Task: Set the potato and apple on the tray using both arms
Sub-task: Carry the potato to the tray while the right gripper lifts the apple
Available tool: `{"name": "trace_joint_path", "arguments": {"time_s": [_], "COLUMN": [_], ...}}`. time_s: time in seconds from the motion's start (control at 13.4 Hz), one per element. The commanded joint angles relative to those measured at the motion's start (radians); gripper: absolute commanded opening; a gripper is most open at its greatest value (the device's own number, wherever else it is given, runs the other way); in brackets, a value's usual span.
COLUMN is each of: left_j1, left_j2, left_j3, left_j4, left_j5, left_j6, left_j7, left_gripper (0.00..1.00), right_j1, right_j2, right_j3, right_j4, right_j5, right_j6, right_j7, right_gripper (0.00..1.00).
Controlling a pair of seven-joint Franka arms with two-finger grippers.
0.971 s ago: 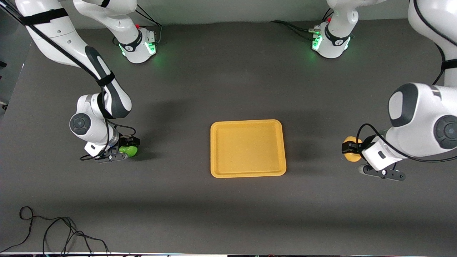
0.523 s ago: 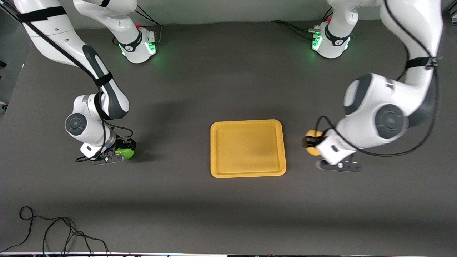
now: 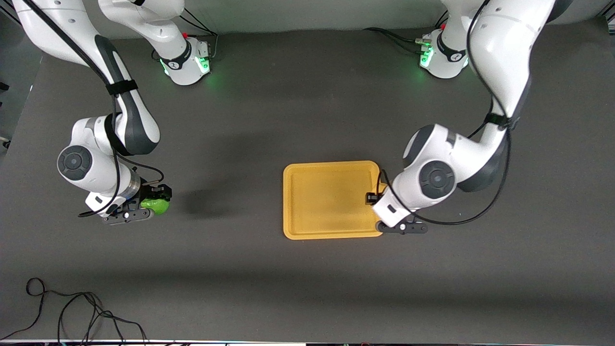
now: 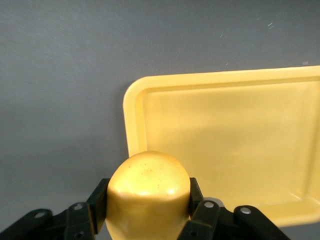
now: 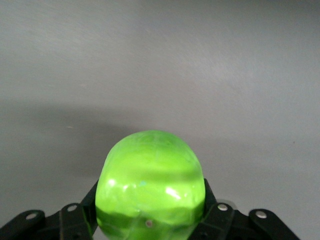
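left end effector (image 3: 374, 198) is gripping the potato (image 4: 148, 192) tight over the tray (image 3: 331, 230) rim. right end effector (image 3: 154, 201) is clamping the green apple (image 3: 154, 205) above bare desk (image 3: 230, 269), well apart from the tray. loose cable (image 3: 72, 307) is lying nearer the camera.

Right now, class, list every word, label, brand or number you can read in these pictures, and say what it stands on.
None can be read.
Dark ring marks on the two arm bases: too small to read.
The tray, potato and apple carry no text.
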Motion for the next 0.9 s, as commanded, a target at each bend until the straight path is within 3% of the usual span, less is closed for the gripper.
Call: {"name": "trace_joint_path", "arguments": {"time_s": [0.0,0.15,0.37,0.82], "left_j1": [-0.056,-0.064,-0.084,-0.104], "left_j2": [0.041,0.047,0.037,0.046], "left_j3": [0.015,0.016,0.016,0.016], "left_j4": [-0.037,-0.086,-0.152,-0.157], "left_j5": [0.065,0.065,0.066,0.114], "left_j6": [0.076,0.113,0.116,0.130], "left_j7": [-0.102,-0.133,-0.149,-0.233], "left_gripper": [0.00,0.00,0.00,0.00], "right_j1": [0.056,0.079,0.158,0.283], "right_j2": [-0.002,0.000,0.004,0.073], "right_j3": [-0.004,-0.004,-0.005,-0.004], "right_j4": [0.075,0.089,0.100,0.245], "right_j5": [0.016,0.068,0.077,0.093], "right_j6": [-0.082,-0.095,-0.093,-0.096], "right_j7": [0.005,0.022,0.132,0.316], "right_gripper": [0.38,0.38,0.38,0.37]}}
